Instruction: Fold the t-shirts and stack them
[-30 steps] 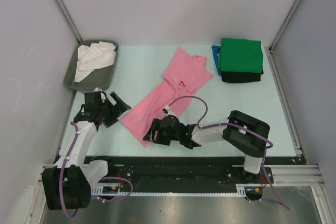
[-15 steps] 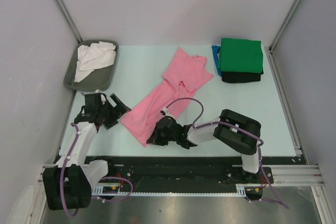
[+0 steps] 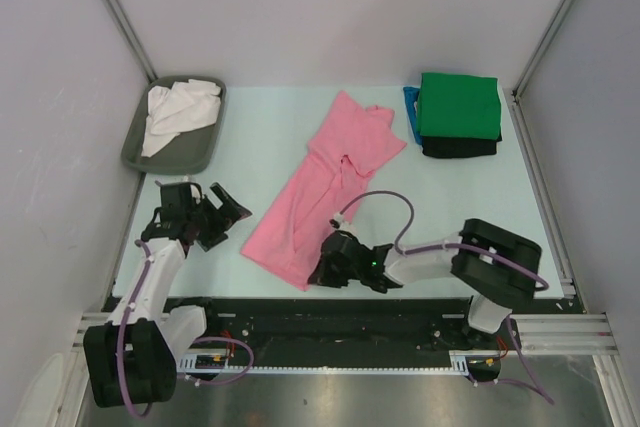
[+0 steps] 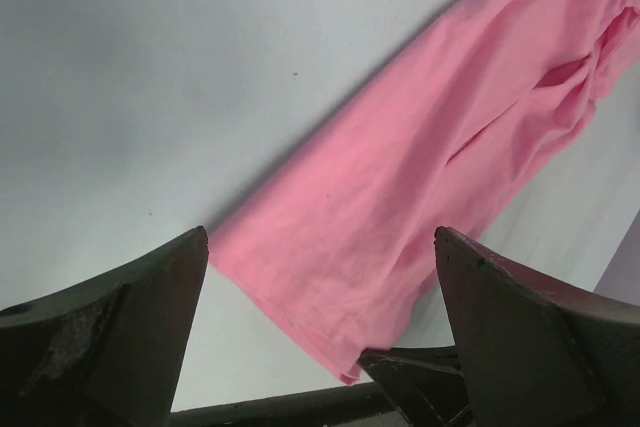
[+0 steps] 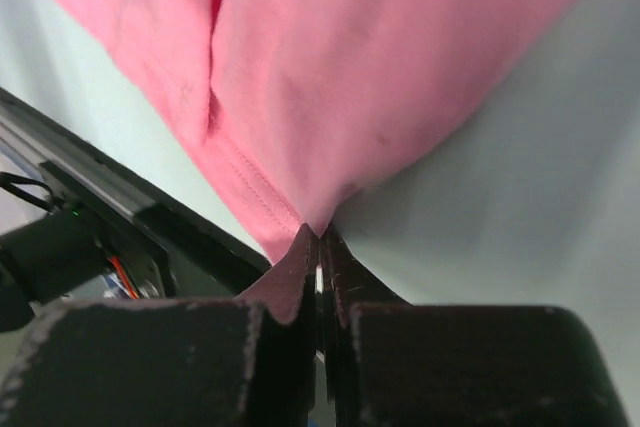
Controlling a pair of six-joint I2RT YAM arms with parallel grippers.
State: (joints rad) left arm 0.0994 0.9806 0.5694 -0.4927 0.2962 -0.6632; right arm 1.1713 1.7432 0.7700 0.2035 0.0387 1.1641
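The pink t-shirt [image 3: 325, 177] lies in a long diagonal strip across the middle of the table. My right gripper [image 3: 322, 269] is shut on its near hem corner, and the cloth [image 5: 350, 67] rises in a pinched point between the closed fingertips [image 5: 320, 247]. My left gripper [image 3: 225, 212] stands open just left of the shirt's lower edge, with the pink hem [image 4: 330, 287] beyond its spread fingers and nothing between them. A folded green shirt [image 3: 458, 105] tops a black one [image 3: 458, 147] at the back right, and a blue edge [image 3: 411, 112] shows beside them. A white shirt [image 3: 178, 109] lies crumpled in the tray.
The grey tray [image 3: 135, 147] sits at the back left against the wall. Metal frame posts stand along both sides, and the black rail [image 3: 330, 312] runs along the near edge just in front of my right gripper.
My right gripper has closed on the pink shirt's near corner and shifted right, which dragged the shirt's lower end with it. The left gripper has stayed open and nearly still.
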